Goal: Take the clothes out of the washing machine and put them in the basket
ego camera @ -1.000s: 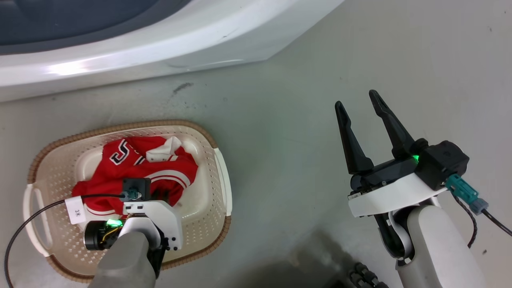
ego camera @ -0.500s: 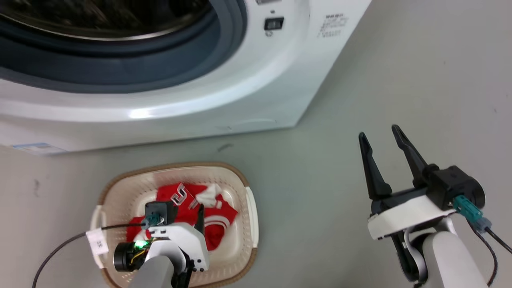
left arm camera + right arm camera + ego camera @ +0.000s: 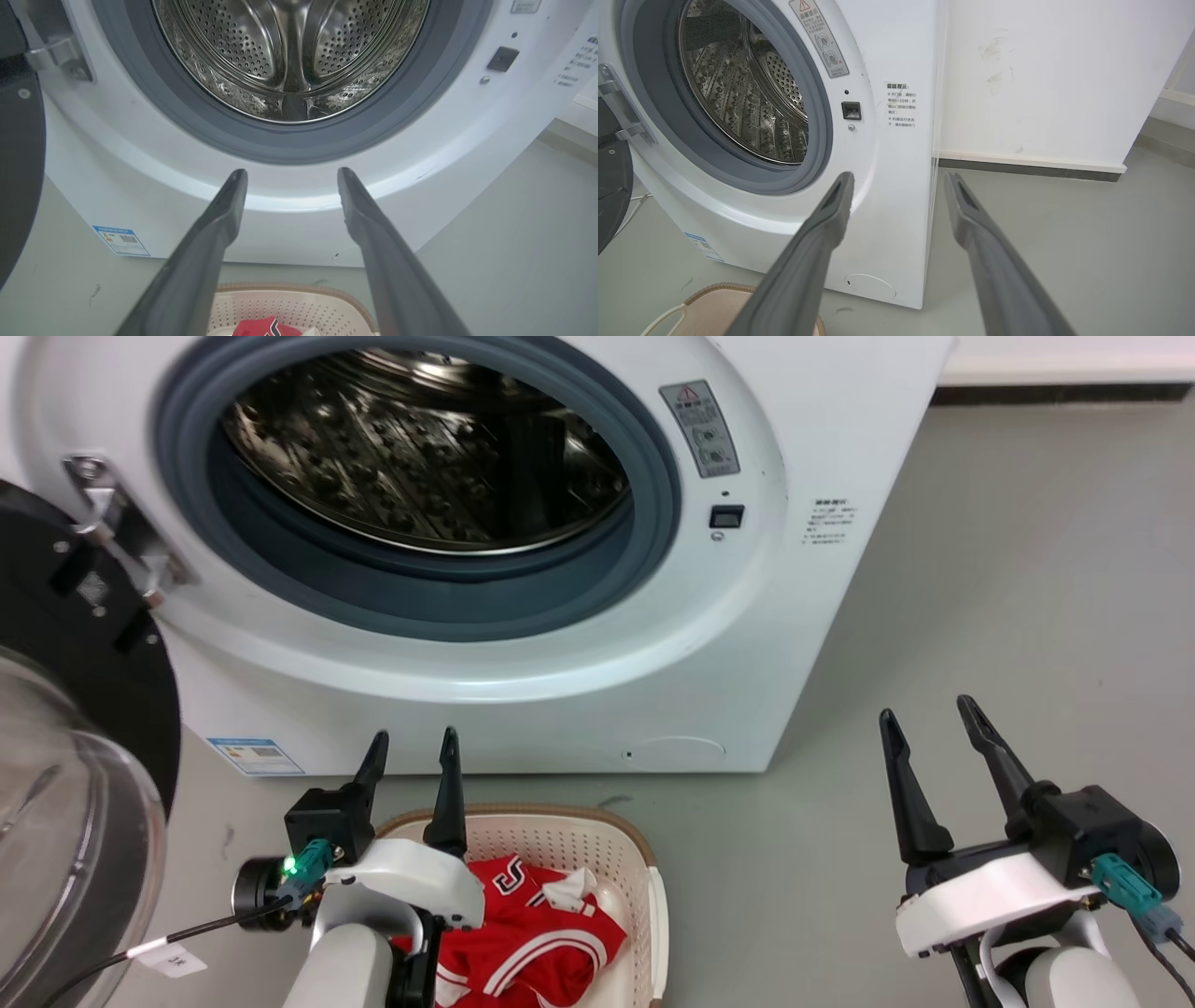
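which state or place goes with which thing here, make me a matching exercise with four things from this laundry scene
Things
1. clothes
2. basket
3. door
4. left gripper

States or places
a. swung open, at the left of the head view
b. fingers apart, holding nothing
c. standing on the floor in front of the washing machine
d. lying in a red heap inside the basket

Pairs: 1-d, 2-c, 3-a, 4-b
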Robot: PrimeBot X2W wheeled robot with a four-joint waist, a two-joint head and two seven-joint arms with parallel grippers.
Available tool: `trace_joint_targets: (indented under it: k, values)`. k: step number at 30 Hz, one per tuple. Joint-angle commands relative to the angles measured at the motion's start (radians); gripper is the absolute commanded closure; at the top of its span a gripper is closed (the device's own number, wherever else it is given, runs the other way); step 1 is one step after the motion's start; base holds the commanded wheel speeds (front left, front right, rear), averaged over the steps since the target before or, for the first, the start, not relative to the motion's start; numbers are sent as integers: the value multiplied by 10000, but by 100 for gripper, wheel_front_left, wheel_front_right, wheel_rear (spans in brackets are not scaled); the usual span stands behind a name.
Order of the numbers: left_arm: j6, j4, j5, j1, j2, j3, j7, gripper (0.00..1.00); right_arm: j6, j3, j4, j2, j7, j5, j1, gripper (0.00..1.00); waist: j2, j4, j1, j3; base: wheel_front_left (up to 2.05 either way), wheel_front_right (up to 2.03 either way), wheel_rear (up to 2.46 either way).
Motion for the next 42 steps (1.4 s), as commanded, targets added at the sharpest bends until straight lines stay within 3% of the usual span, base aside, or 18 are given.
trace_joint_targets:
  k: [1,7,13,42]
  values:
    - [64,-493,218,190,-23,21,-22,0,-7,-42,-136,-6,11,-58,210,0,-1,280,2,-356,0,0,0]
    - [161,-2326,862,586,-13,214,-21,0,-5,-141,-386,-6,99,-104,612,0,-1,425,2,-895,0,0,0]
    - [183,-3270,1210,1148,158,349,-21,0,-7,-183,-568,-6,162,-98,1069,0,-1,472,2,-1432,0,0,0]
    - [365,-3278,1095,1960,528,202,135,0,-7,-198,-709,-6,360,20,1650,0,-1,454,2,-1737,0,0,0]
